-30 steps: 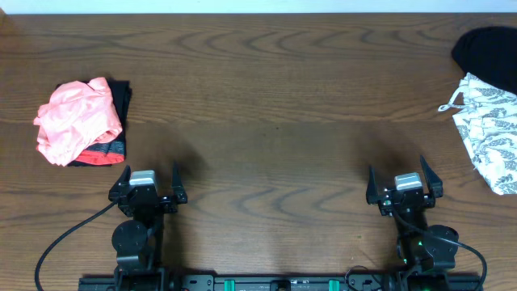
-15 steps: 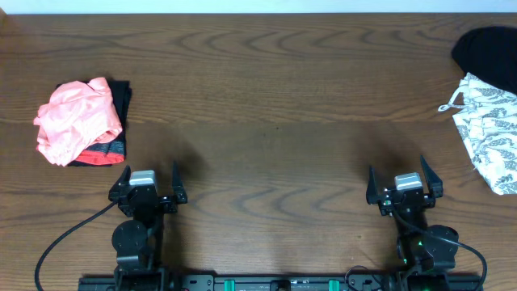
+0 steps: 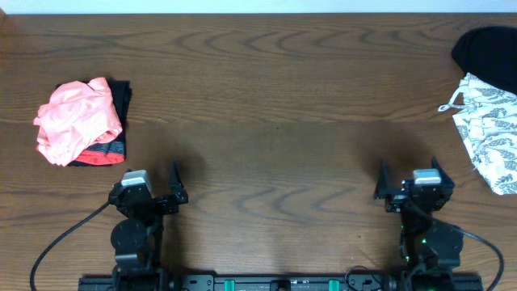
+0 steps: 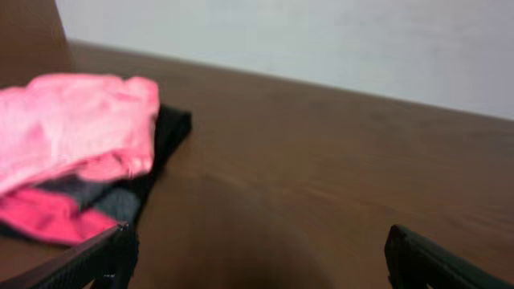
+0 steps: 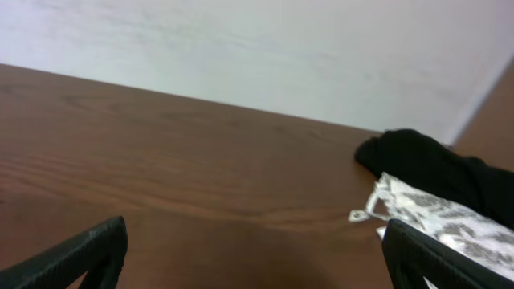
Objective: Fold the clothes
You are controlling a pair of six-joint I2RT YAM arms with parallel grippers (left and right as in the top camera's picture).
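Lying near the left end effector (image 3: pixel 151 173), coral-pink clothes (image 3: pixel 77 121).

even soft light, overhead sharp w/ faint shadows on table (image 3: pixel 275 97); both wrist views blurry

A dark brown wood-grain table (image 3: pixel 275 81) spreads under and ahead of the fingers (image 4: pixel 92 258); beyond its far edge, a plain pale wall (image 4: pixel 321 40).

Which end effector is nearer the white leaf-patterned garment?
Right. The right end effector sits just inward of the white leaf-patterned garment; the left end effector is at the opposite side, beside the coral-pink garment.
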